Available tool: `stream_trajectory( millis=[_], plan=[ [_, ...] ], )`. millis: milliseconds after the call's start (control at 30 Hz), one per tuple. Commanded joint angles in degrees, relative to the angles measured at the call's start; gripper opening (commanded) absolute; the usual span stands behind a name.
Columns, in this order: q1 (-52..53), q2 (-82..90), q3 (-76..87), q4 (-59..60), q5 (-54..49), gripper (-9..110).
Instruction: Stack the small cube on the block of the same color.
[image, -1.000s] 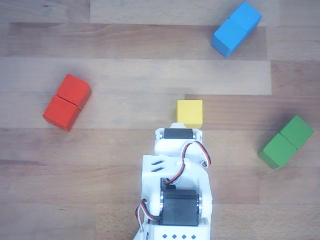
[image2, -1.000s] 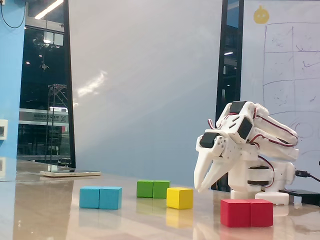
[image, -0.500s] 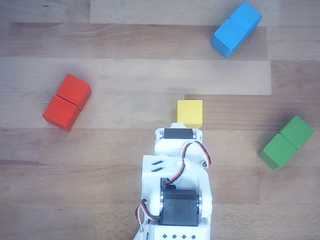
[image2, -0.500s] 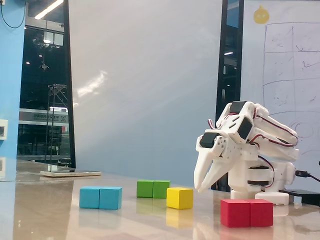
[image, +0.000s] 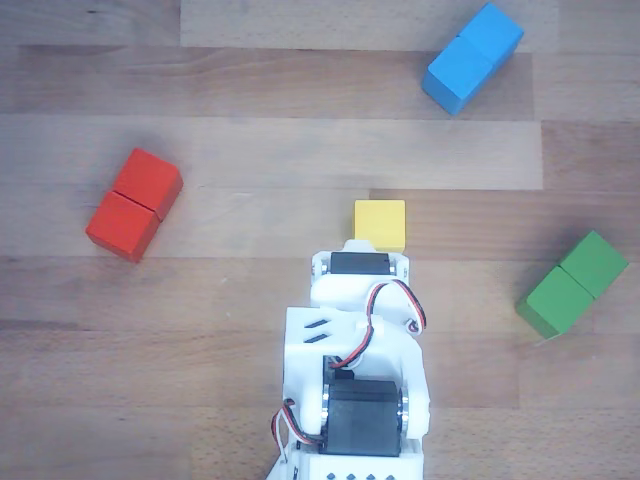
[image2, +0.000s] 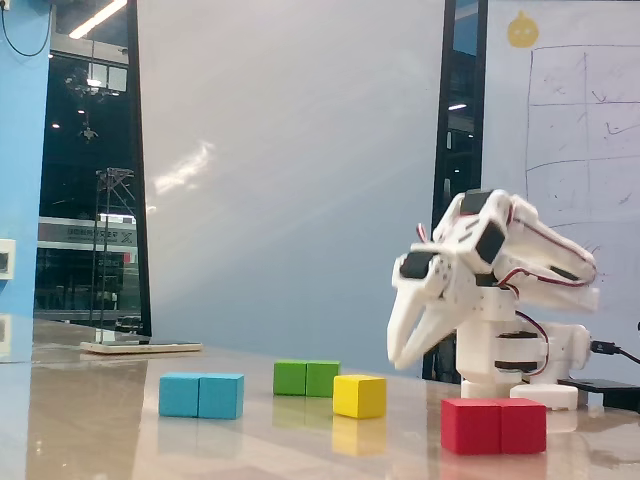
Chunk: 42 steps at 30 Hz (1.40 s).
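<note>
Fixed view | my claw hung above the table, empty, fingers shut, up and right of the small cube | other view | cube sat alone on the wood, just beyond my wrist | red block left, blue block top right, green block right, all well apart.

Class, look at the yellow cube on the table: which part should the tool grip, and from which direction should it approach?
Grip the yellow cube across two opposite flat side faces, coming down from above. It sits flat and alone on the table, with clear space on every side and its edges roughly square to the arm, so the tool probably needs little wrist turning.
</note>
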<state>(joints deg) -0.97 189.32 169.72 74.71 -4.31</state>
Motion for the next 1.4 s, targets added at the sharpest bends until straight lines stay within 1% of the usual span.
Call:
stream_trajectory(
  millis=[0, 400, 567, 733, 867, 967, 1367],
  plan=[
    [0.5, -12.1, -17.8, -0.7, -0.2, 1],
    [0.4, -56.7, -67.6, 0.5, -0.4, 1],
    [0.4, -71.5, -80.6, 1.8, -0.4, 1],
    [0.5, -80.6, -85.1, 10.7, -0.4, 1],
    [0.5, -85.3, -85.3, 19.4, -0.3, 1],
    [0.6, -88.6, -85.3, 23.7, -0.3, 1],
    [0.6, -92.0, -85.3, 24.4, -0.2, 1]
  ],
)
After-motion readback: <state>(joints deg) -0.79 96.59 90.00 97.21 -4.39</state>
